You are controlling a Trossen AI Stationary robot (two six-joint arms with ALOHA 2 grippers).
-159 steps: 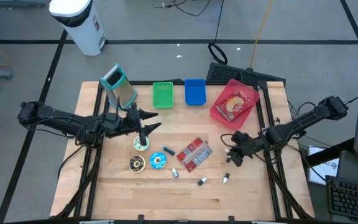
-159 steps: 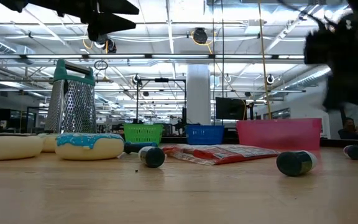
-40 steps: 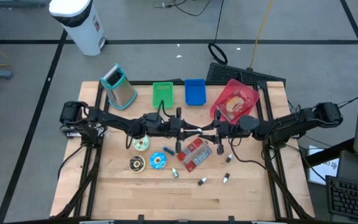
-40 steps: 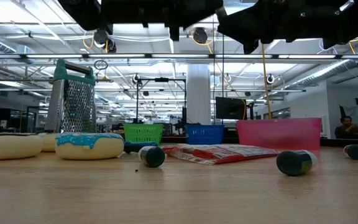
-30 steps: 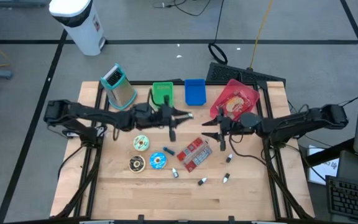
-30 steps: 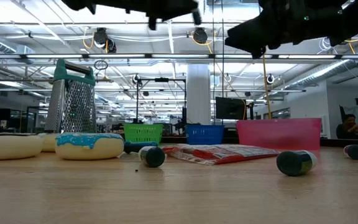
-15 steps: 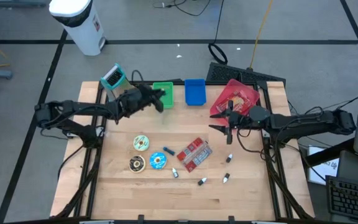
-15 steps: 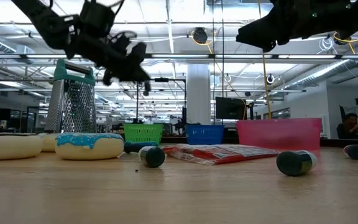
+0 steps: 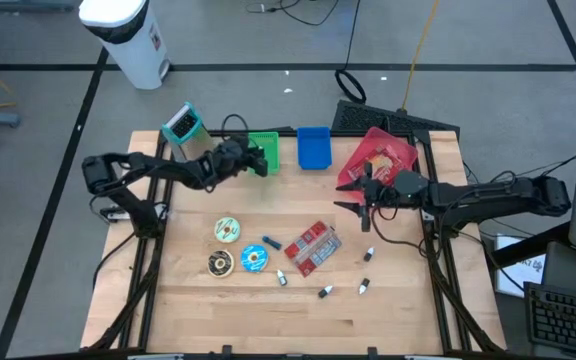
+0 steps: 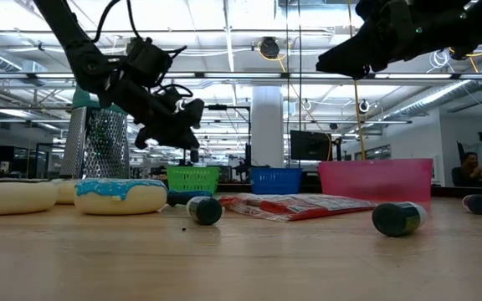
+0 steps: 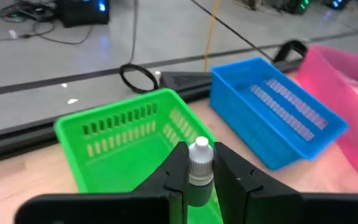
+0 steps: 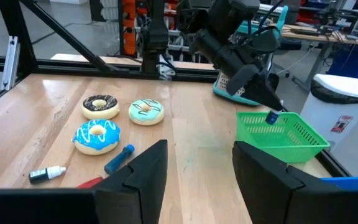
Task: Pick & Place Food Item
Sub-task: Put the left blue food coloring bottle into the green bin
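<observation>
A small bottle [image 11: 199,163] with a white cap [image 11: 200,149] is held by my left gripper [image 9: 258,160] over the green basket [image 9: 262,150] at the table's far edge. In the low view this gripper [image 10: 178,125] hangs above the basket [image 10: 192,179]. My right gripper [image 9: 352,200] stands open with nothing between its fingers, hovering beside the pink bin [image 9: 376,165]. Its wrist view shows my left gripper [image 12: 263,109] and the green basket [image 12: 281,134] across the table. My left gripper pinches the bottle's body [image 11: 197,182], just below the cap, between its two fingers [image 11: 174,169]. The cap sticks out past the fingertips. The fingers come from the table's left and slant a little downward. The bottle is lifted clear, above the green basket.
A blue basket [image 9: 313,147] and a metal grater [image 9: 188,135] flank the green one. Three donuts [image 9: 227,230], [image 9: 220,263], [image 9: 253,258], a red packet [image 9: 313,245], a blue marker [image 9: 271,243] and several small bottles [image 9: 324,291] lie mid-table. Bare wood lies toward the near edge.
My left gripper has swung from the table's middle toward the far edge and sunk to just above the green basket, rolling as it went and carrying the bottle along.
</observation>
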